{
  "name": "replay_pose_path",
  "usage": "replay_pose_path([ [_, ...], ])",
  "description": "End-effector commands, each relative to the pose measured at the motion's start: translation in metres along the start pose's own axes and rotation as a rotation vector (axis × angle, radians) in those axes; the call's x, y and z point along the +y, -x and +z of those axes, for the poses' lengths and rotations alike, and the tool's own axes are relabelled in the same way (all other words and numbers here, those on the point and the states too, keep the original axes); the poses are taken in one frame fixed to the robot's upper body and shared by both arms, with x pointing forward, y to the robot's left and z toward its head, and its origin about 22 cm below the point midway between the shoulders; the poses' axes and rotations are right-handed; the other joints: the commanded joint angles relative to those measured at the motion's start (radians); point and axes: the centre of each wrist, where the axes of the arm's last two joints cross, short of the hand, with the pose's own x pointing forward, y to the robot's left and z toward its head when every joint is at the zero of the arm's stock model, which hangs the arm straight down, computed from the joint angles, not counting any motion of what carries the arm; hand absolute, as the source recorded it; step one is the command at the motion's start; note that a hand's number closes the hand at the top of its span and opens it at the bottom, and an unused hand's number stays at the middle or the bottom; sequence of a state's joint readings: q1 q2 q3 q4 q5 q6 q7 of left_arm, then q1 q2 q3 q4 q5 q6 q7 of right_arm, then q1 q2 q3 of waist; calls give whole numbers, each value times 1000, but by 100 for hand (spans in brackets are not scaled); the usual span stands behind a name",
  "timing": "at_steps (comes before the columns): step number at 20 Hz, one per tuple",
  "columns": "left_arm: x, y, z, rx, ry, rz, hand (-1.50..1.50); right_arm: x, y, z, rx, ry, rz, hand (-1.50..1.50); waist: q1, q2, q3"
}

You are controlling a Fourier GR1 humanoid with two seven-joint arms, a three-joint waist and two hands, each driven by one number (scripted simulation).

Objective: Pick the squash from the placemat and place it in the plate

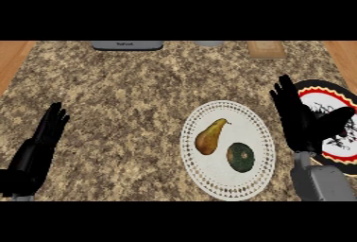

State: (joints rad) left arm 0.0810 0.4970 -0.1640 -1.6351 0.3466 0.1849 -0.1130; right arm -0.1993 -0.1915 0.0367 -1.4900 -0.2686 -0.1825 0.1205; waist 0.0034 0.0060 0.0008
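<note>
Granite counter [140, 94] w/ wood edges [12, 56].

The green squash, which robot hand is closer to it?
The right robot hand. It is just right of the squash, above it in view. The left robot hand rests far off at the left edge.

Speckled granite counter [125, 94] with a white lacy placemat [244, 142] in the middle, a black-rimmed patterned plate [342, 101] at its right edge.

The right hand [300, 120] hides part of the plate [346, 101].
</note>
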Motion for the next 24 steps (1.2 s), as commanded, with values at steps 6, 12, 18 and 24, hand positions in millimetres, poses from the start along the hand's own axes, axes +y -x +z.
replay_pose_path([
  [6, -33, 45, 8, 363, -3, 70, 0, 10, -119, -36, -489, -574, 125, 150, 10, 14, 3],
  [12, -64, 45, -7, 411, 71, 130, 0, -76, -33, -48, -560, -232, 273, -150, 6, 7, 2],
  [18, -60, 42, -15, 418, 69, 129, 0, -135, -30, -49, -599, -367, 272, -150, 3, -3, 0],
  [24, -78, 50, -4, 433, 64, 132, 0, -126, -62, -53, -468, -596, 687, -150, 9, -4, -1],
])
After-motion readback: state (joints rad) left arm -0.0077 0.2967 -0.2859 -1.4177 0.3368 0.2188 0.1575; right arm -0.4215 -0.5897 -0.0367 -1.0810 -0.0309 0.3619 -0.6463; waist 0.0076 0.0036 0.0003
